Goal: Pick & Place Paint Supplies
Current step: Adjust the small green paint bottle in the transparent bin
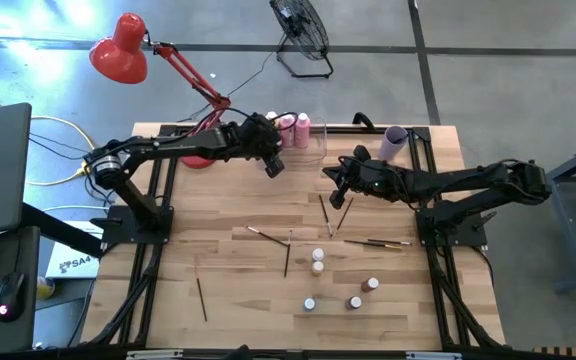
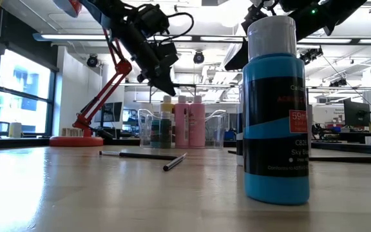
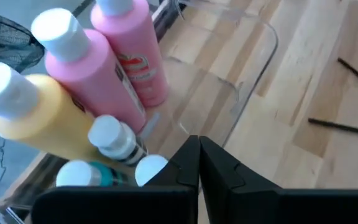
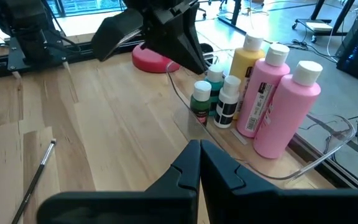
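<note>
The left tool (image 1: 274, 166) hangs above the clear plastic bin (image 3: 241, 93) at the desk's (image 1: 218, 290) far edge, its fingers pressed together and holding nothing. Inside the bin stand two pink bottles (image 3: 132, 46), a yellow-orange bottle (image 3: 39, 124) and a few tiny white-capped bottles (image 4: 227, 102), crowded at one end. The right tool (image 1: 336, 190), also pressed together and empty, hovers just right of the bin, over the middle of the desk's far half, with a lilac cup (image 1: 394, 142) behind it near the far right corner. Thin paintbrushes (image 1: 286, 258) lie scattered over the desk's middle and toward its near left. More tiny bottles (image 1: 317, 262) stand loose near the near edge, right of centre; one is a blue bottle (image 2: 277, 109) standing upright.
</note>
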### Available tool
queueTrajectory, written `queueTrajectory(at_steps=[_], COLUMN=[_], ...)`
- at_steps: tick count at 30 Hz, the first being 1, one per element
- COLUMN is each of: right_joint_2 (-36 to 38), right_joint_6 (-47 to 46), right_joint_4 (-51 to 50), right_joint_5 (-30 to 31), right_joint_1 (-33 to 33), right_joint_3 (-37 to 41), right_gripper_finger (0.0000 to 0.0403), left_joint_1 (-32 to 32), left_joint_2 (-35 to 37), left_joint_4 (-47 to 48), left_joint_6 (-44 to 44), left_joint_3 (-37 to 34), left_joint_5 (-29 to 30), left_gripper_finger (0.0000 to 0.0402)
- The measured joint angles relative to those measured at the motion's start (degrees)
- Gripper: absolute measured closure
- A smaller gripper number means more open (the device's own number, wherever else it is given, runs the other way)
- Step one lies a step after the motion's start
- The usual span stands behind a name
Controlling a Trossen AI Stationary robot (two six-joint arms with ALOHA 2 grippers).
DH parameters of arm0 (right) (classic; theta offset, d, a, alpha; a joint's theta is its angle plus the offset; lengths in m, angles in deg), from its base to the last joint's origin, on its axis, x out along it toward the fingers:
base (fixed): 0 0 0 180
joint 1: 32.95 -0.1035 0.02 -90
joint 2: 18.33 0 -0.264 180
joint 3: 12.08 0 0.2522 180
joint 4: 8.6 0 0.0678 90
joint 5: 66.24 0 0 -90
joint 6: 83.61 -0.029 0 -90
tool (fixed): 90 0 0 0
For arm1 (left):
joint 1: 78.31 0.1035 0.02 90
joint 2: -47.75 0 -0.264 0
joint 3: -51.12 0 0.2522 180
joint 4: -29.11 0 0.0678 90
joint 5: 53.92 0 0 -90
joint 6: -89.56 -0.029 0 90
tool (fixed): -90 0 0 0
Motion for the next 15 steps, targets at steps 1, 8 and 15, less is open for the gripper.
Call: queueTrajectory(at_steps=[1, 8, 15], right_joint_2=[0.0, 0.0, 0.0], right_joint_6=[0.0, 0.0, 0.0], right_joint_4=[0.0, 0.0, 0.0], right_joint_5=[0.0, 0.1, 0.2], right_joint_1=[0.0, 0.0, 0.0], right_joint_3=[0.0, 0.0, 0.0], right_gripper_finger=[0.0401, 0.0401, 0.0401], left_joint_1=[0.2, 0.3, 0.3], left_joint_2=[-0.3, -5.1, -8.4], left_joint_4=[-0.4, -3.6, -4.1], left_joint_6=[0.0, 1.3, 1.8], left_joint_3=[0.0, 0.0, 0.0], left_joint_5=[-0.2, -1.9, -1.8], left_gripper_finger=[0.0396, 0.0400, 0.0401])
